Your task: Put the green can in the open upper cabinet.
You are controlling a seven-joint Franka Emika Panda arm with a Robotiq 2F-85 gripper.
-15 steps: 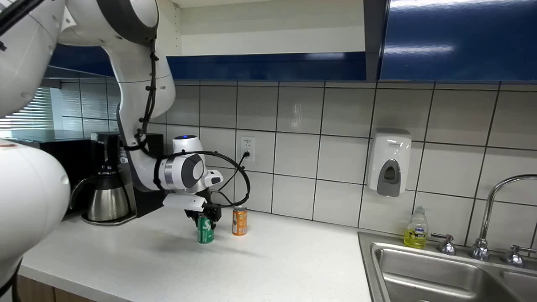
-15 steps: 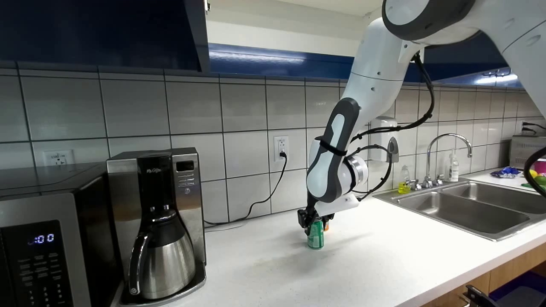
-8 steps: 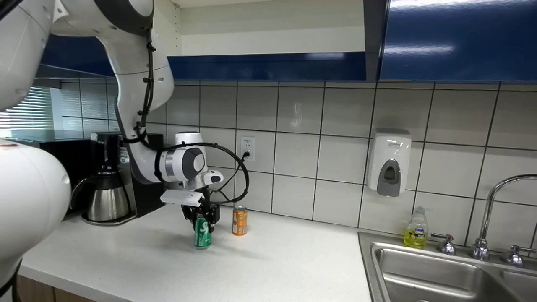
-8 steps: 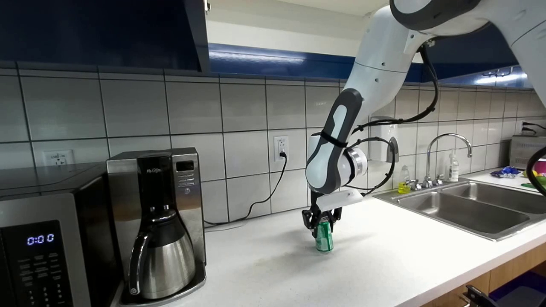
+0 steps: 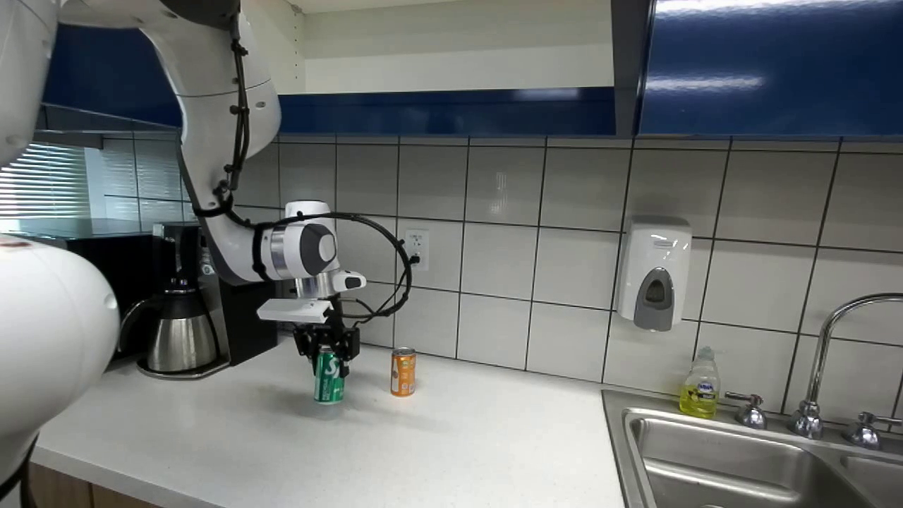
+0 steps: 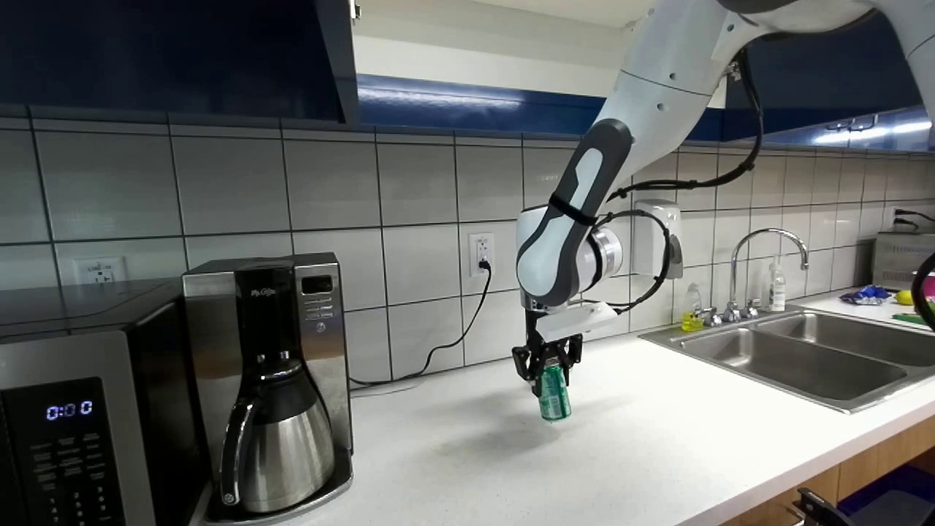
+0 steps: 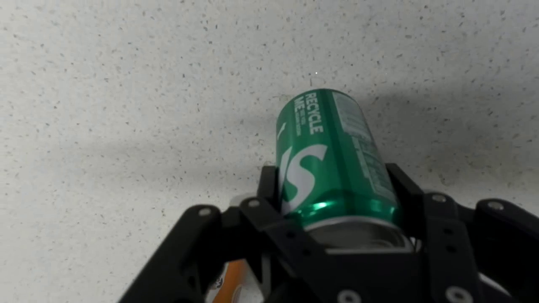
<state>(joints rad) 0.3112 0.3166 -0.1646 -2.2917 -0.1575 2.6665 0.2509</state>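
The green can (image 5: 329,381) has a silvery top and hangs a little above the white counter, slightly tilted in an exterior view (image 6: 555,398). My gripper (image 5: 330,363) is shut on it from above, with one finger on each side of its upper part. In the wrist view the fingers (image 7: 330,181) press against the green can (image 7: 332,151), and part of its top is hidden by the gripper. The open upper cabinet (image 5: 451,111) has a blue bottom trim and a pale interior, high above the gripper. It also shows in an exterior view (image 6: 467,106), partly hidden by the arm.
An orange can (image 5: 403,372) stands on the counter near the wall, close beside the gripper. A coffee maker (image 6: 314,387) and a microwave (image 6: 66,431) stand to one side. The sink (image 5: 705,451), dish soap (image 5: 700,388) and soap dispenser (image 5: 656,271) are on the other side.
My gripper and the green can have shifted left in an exterior view, away from the orange can, and have risen off the counter. The can now leans slightly.
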